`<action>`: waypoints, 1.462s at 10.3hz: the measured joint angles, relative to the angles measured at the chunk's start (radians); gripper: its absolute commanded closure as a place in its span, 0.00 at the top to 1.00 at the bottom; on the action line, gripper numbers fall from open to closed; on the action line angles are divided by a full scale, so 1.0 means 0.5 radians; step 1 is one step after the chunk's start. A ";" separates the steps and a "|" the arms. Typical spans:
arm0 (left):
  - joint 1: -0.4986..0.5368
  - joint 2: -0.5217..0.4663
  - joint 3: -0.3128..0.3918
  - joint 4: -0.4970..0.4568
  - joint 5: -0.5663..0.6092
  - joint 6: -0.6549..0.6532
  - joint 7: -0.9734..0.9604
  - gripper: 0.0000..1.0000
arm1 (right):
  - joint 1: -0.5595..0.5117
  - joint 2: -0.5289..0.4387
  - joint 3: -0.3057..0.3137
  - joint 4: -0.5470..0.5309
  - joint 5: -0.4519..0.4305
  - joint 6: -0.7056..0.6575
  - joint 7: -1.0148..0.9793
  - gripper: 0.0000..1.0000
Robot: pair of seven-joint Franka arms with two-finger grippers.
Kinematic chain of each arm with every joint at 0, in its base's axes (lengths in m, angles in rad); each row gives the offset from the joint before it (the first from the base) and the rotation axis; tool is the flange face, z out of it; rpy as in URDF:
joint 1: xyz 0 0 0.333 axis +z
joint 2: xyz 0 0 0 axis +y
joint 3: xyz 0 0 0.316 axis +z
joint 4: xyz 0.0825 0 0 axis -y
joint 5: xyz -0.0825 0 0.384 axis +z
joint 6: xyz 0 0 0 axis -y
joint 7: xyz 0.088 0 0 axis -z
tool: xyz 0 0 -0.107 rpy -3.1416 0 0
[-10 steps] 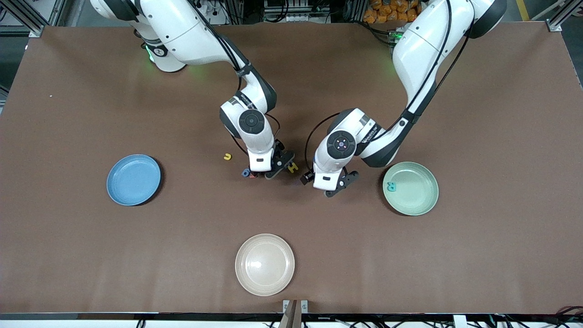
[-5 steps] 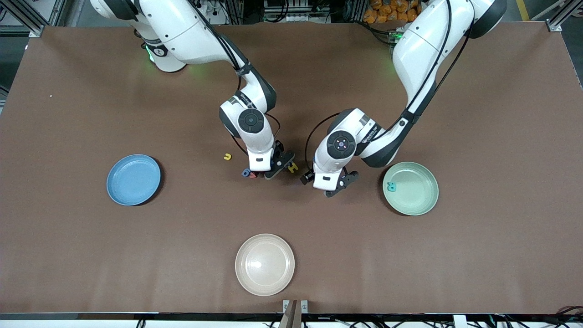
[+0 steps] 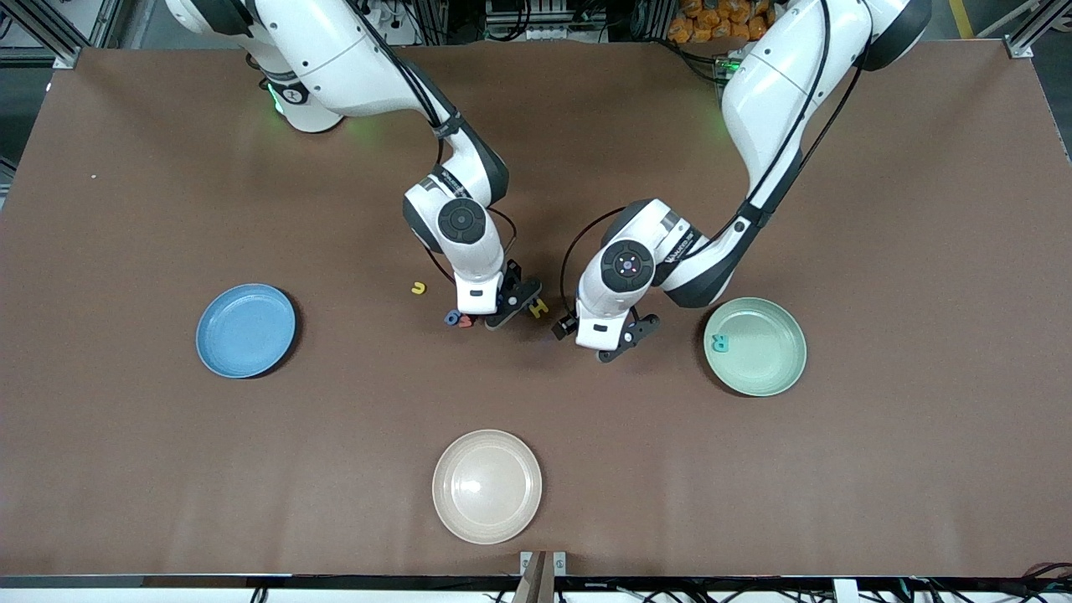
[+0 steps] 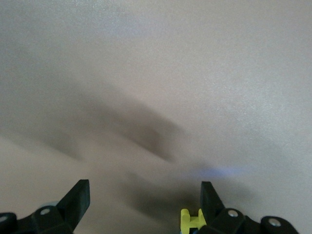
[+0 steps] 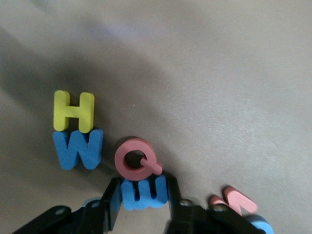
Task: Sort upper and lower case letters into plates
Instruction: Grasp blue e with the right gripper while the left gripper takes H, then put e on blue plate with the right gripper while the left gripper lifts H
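My right gripper (image 5: 141, 194) is down among a cluster of foam letters near the table's middle, shut on a blue letter (image 5: 145, 192). A pink Q (image 5: 136, 158) touches that letter; a blue W (image 5: 78, 148) and a yellow H (image 5: 73, 111) lie beside it. In the front view the right gripper (image 3: 490, 316) covers most of the cluster; the yellow H (image 3: 538, 307) and a small blue letter (image 3: 452, 317) peek out. A yellow u (image 3: 417, 288) lies apart. The left gripper (image 3: 599, 343) hangs open beside the cluster, holding nothing. The mint plate (image 3: 770, 352) holds a teal R (image 3: 718, 342). The blue plate (image 3: 245, 330) is bare.
A cream-white plate (image 3: 487, 486) sits near the front edge, nearer the camera than the cluster. Another pink letter (image 5: 234, 200) lies by the right gripper's finger. The yellow H (image 4: 191, 219) shows beside one left finger (image 4: 209, 195).
The right gripper's fingers have closed from wide open onto the blue letter. Both arms have shifted only slightly; the letters and plates stay where they were.
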 measured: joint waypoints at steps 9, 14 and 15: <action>-0.527 0.259 0.327 0.250 0.000 0.129 -0.326 1.00 | -0.356 -0.376 -0.309 0.006 -0.006 -0.669 0.174 0.00; -0.568 0.274 0.336 0.268 0.000 0.129 -0.354 0.96 | -0.879 -0.376 -0.497 -0.016 -0.012 -0.807 -0.275 0.00; -0.581 0.275 0.336 0.268 0.000 0.129 -0.362 0.89 | -1.008 -0.375 -0.497 -0.019 -0.012 -0.830 -0.391 0.00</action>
